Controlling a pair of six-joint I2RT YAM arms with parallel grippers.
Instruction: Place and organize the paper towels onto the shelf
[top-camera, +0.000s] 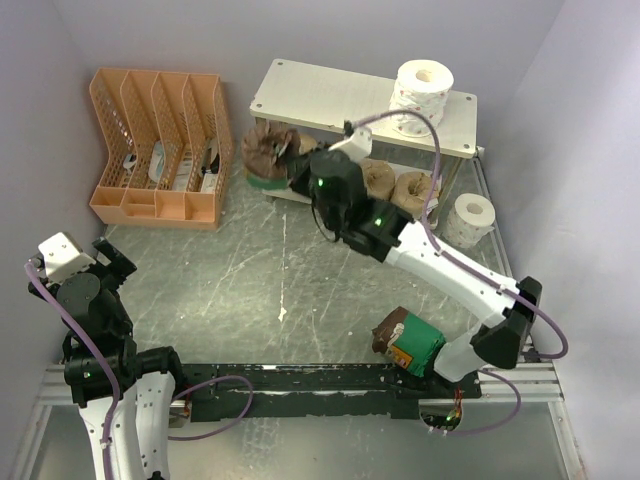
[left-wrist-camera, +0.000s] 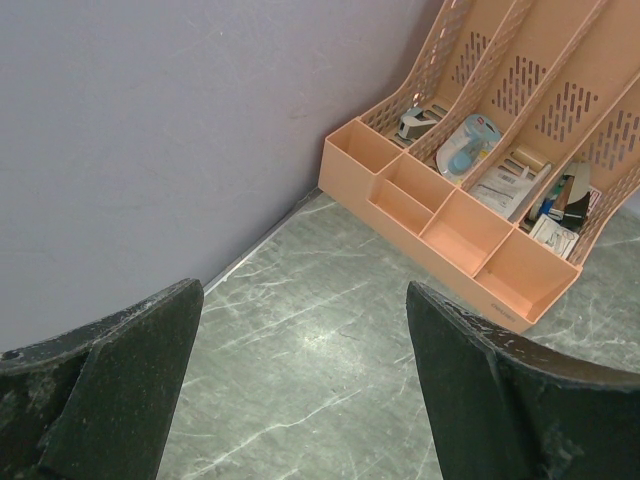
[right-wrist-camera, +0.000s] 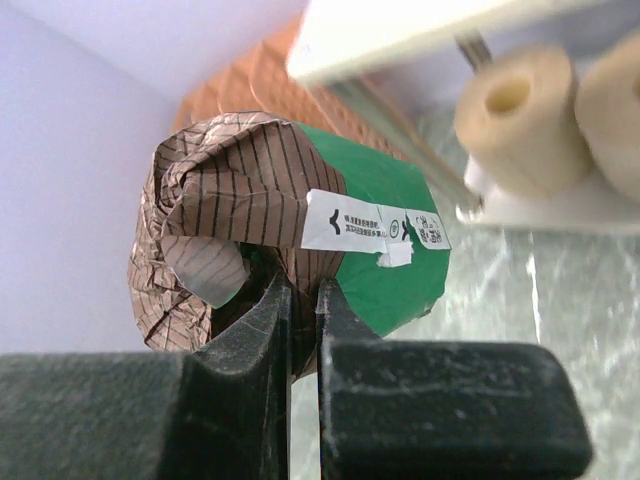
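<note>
We hold the green-banded roll (right-wrist-camera: 380, 230) by its brown wrapper, right claw (right-wrist-camera: 300, 296) clamped | roll at shelf (top-camera: 320, 90) left end, lower tier ahead-right, axis across claw | left claw (left-wrist-camera: 300, 300) apart, well away

Right tool (right-wrist-camera: 301, 292) tight together, left tool (left-wrist-camera: 303, 292) agape

The shelf (top-camera: 300, 95) stands in the upper middle of the frame, with a white roll (top-camera: 422, 85) upright at the right end of its top board. Two beige rolls (top-camera: 395, 183) show on the lower board. At the shelf's left end, the right gripper (top-camera: 290, 160) is clamped on a green-banded roll (top-camera: 265, 152). Another white roll (top-camera: 468, 218) stands on the table (top-camera: 250, 290) just right of the shelf. A second green-banded roll (top-camera: 408, 342) lies at lower right, near the right arm's base. An orange file organizer (top-camera: 160, 150) sits at upper left.
</note>
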